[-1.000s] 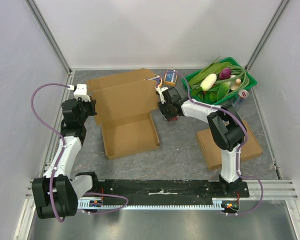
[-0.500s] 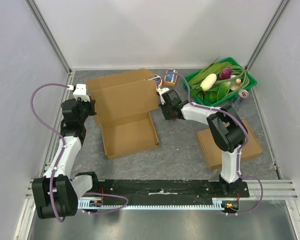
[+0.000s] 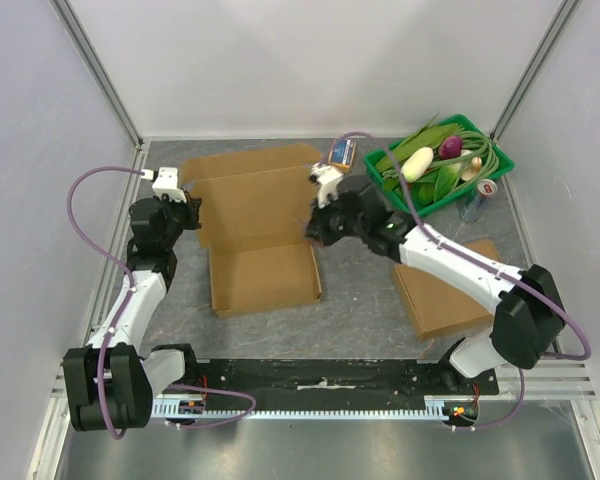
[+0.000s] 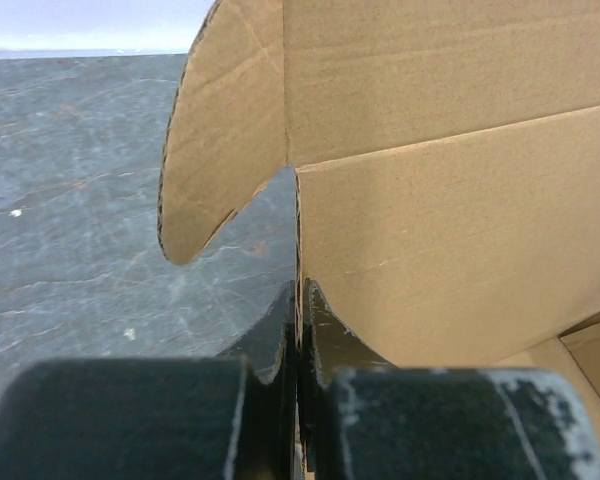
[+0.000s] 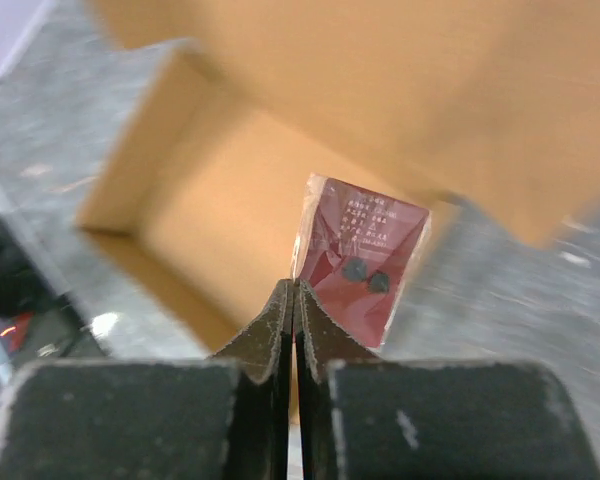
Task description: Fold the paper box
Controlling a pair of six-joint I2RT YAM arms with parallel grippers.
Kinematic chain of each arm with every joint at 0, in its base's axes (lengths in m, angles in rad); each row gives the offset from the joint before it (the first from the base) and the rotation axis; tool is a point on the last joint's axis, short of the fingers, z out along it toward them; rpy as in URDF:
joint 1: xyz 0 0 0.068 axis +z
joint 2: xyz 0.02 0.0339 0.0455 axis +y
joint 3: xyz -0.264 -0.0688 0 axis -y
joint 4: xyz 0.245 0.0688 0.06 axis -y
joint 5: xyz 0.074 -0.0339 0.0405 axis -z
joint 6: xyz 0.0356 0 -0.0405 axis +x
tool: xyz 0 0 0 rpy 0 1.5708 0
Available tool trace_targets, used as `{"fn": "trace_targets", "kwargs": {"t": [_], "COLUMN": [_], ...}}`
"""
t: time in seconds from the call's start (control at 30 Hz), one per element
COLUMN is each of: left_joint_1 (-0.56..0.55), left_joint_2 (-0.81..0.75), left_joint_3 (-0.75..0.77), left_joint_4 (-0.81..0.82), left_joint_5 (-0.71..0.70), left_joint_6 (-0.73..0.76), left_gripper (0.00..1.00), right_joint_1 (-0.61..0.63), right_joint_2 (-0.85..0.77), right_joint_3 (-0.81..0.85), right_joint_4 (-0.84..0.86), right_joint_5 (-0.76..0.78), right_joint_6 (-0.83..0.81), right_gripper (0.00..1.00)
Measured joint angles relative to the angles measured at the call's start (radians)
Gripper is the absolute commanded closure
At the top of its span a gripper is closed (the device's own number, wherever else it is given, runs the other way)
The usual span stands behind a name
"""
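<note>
The paper box lies open on the table, its shallow tray [image 3: 265, 278] toward me and its lid panel [image 3: 250, 195] behind it. My left gripper [image 3: 188, 212] is shut on the lid's left edge; the left wrist view shows that thin cardboard edge [image 4: 299, 230] between the fingertips of the left gripper [image 4: 298, 292], with a rounded flap [image 4: 220, 150] beyond. My right gripper [image 3: 320, 226] hangs at the tray's far right corner. In the right wrist view the right gripper [image 5: 295, 290] is shut on the edge of a small red packet [image 5: 365, 255] above the tray floor [image 5: 220, 230].
A green basket [image 3: 490, 150] of vegetables stands at the back right, with a small can [image 3: 485, 190] beside it. A small blue and orange box [image 3: 342, 152] lies behind the lid. A flat cardboard piece [image 3: 450, 295] lies under the right forearm.
My right gripper has shut on the red packet and its arm has swung out, carrying it left and nearer over the tray corner. The left gripper keeps its grip and has barely moved.
</note>
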Motion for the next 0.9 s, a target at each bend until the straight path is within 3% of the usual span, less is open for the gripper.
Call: {"fn": "trace_targets", "kwargs": {"t": [0.03, 0.07, 0.2, 0.47, 0.57, 0.63, 0.77, 0.83, 0.9], "left_joint_1": [-0.005, -0.011, -0.025, -0.028, -0.028, -0.028, -0.028, -0.028, -0.031], "left_joint_2": [0.003, 0.008, 0.029, 0.043, 0.055, 0.061, 0.072, 0.082, 0.095], "left_joint_3": [-0.003, -0.005, -0.005, 0.003, 0.011, 0.014, 0.022, 0.031, 0.038], "left_joint_4": [0.008, 0.019, 0.044, 0.047, 0.047, 0.048, 0.048, 0.049, 0.054], "left_joint_5": [0.006, 0.021, 0.057, 0.117, 0.140, 0.159, 0.172, 0.181, 0.182], "left_joint_6": [-0.012, -0.024, -0.053, -0.063, -0.063, -0.063, -0.063, -0.067, -0.075], "left_gripper": [0.98, 0.98, 0.98, 0.98, 0.98, 0.98, 0.98, 0.98, 0.98], "right_joint_1": [0.047, 0.093, 0.150, -0.228, -0.278, -0.282, -0.291, -0.291, -0.291], "right_joint_2": [-0.005, 0.003, 0.049, -0.008, 0.007, 0.032, 0.118, 0.151, 0.170], "right_joint_3": [0.010, 0.029, 0.063, 0.063, 0.089, 0.100, 0.129, 0.129, 0.129], "right_joint_4": [0.003, 0.003, -0.022, -0.081, -0.078, -0.056, -0.017, 0.010, 0.035], "right_joint_5": [-0.021, -0.043, -0.101, -0.036, -0.039, -0.074, -0.222, -0.272, -0.306], "right_joint_6": [0.018, 0.034, 0.031, -0.196, -0.271, -0.312, -0.347, -0.346, -0.341], "right_gripper": [0.60, 0.31, 0.16, 0.20, 0.24, 0.35, 0.43, 0.60, 0.67]}}
